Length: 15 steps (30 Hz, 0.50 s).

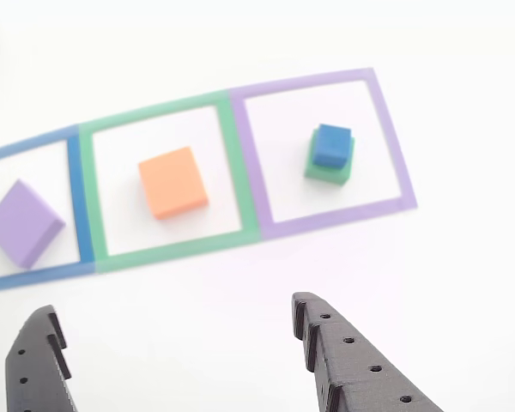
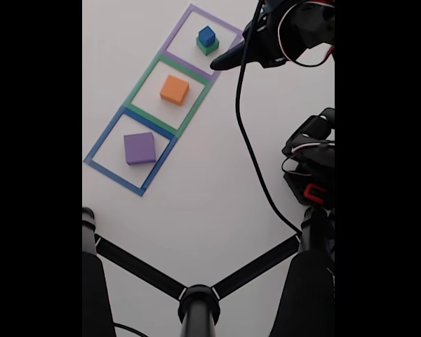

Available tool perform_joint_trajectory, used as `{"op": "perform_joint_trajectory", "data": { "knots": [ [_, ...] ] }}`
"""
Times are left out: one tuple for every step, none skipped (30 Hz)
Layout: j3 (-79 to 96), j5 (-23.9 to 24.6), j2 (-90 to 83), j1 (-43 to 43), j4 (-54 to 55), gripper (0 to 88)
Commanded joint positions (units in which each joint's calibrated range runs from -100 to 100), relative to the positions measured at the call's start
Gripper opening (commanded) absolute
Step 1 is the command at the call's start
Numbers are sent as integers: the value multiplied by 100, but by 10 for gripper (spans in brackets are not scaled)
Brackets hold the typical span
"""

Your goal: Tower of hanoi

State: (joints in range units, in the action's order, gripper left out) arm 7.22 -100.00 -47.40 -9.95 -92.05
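Fixed view showed the arm and a black cable beside the outlines. Other view showed the gripper spread wide, empty, near the orange block; blue cube sat atop green cube; purple block lay apart.

Gripper: up off the table, fingers spread wide, nothing between them.
Table: bare white in front of the squares, lots of room to move there.
Purple square: blue cube sits on green cube in the middle, open floor all round them.
Green square: orange block alone, gaps on every side.
Blue square: purple block alone, tilted, near the tape.
Cable: black, runs across the table right of the squares in the fixed view.
Black stand legs: cross the near table, well apart from the blocks.
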Motion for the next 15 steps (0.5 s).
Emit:
{"op": "perform_joint_trajectory", "data": {
  "knots": [
    [-291, 0, -284, 228, -285, 230],
    [-273, 0, -324, 267, -366, 218],
    [-236, 0, -372, 335, -414, 201],
    [-173, 0, -412, 389, -463, 182],
    [-100, 0, -460, 450, -479, 158],
    [-9, 0, -492, 518, -487, 124],
    [64, 0, -524, 587, -479, 98],
    [136, 0, -548, 655, -455, 79],
    [218, 0, -564, 716, -438, 58],
    [300, 0, -572, 762, -430, 46],
    [436, 0, -596, 800, -374, 34],
    [572, 0, -620, 831, -309, 27],
    [772, 0, -660, 854, -179, 25],
    [963, 0, -692, 876, -34, 23],
    [1209, 0, -740, 899, 136, 23]
  ]
}}
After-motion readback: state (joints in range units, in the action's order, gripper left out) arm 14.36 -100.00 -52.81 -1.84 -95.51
